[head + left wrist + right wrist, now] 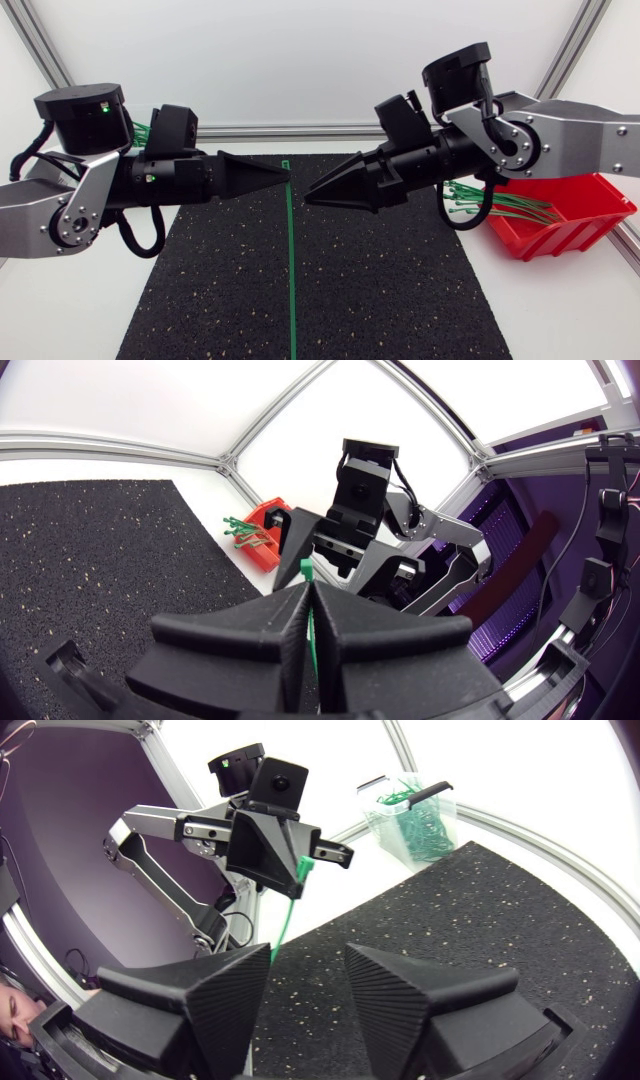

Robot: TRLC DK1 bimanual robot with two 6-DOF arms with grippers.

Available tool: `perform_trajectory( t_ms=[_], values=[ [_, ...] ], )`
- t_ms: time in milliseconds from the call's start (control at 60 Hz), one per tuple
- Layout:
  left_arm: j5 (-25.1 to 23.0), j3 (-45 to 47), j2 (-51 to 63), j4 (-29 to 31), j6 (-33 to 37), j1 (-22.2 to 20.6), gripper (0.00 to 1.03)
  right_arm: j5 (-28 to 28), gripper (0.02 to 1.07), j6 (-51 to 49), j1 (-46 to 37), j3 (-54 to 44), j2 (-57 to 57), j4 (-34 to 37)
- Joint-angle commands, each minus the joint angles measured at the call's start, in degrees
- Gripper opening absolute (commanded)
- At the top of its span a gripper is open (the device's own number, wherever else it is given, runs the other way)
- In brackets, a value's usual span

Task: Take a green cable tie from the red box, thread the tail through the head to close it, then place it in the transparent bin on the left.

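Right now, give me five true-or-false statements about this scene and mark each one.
1. The left gripper is shut on a green cable tie. True.
2. The right gripper clamps the tie's tail. False: it is open, clamping nothing.
3. The tie is closed into a loop. False: it hangs straight, unthreaded.
4. The red box holds spare ties. True.
5. The transparent bin is empty. False: a heap of green ties lies in it.
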State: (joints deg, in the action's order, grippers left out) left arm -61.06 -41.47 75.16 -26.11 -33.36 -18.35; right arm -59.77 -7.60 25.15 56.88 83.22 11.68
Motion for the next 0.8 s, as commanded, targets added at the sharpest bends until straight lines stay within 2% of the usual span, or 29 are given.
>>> perform_trajectory(
  t_ms=[0, 183, 317, 400, 483, 550, 783],
  values=[
    [-1.9, -3.0, -0.6, 1.7, -1.4, 1.6, 0.04, 1.6, 1.03, -6.1, -1.1, -2.0, -1.1, 1.9],
    [-5.2, -6.6, 1.5, 6.8, -1.4, 5.4, 0.04, 2.4, 1.04, -12.0, -1.9, -4.5, -3.3, -0.1],
    [-7.2, -8.2, 2.7, 8.8, -1.4, 7.9, 0.04, 9.2, 1.04, -18.2, -2.7, -4.1, -3.4, 3.3],
    [-7.9, -8.5, 3.6, 9.2, -1.4, 9.0, 0.04, 21.9, 1.04, -21.8, -1.9, -4.5, -3.9, 3.5],
    [-8.5, -9.1, 4.7, 9.8, -1.4, 9.9, 0.04, 29.9, 1.04, -22.2, -0.7, -4.7, -3.9, 2.9],
    [-9.2, -9.3, 5.4, 9.9, -1.4, 10.8, 0.04, 32.6, 1.04, -23.4, -0.1, -5.1, -4.6, 2.9],
    [-10.6, -10.3, 8.3, 10.9, -1.4, 11.8, 0.04, 36.4, 1.04, -30.5, 0.5, -4.9, -4.3, 1.9]
  ],
)
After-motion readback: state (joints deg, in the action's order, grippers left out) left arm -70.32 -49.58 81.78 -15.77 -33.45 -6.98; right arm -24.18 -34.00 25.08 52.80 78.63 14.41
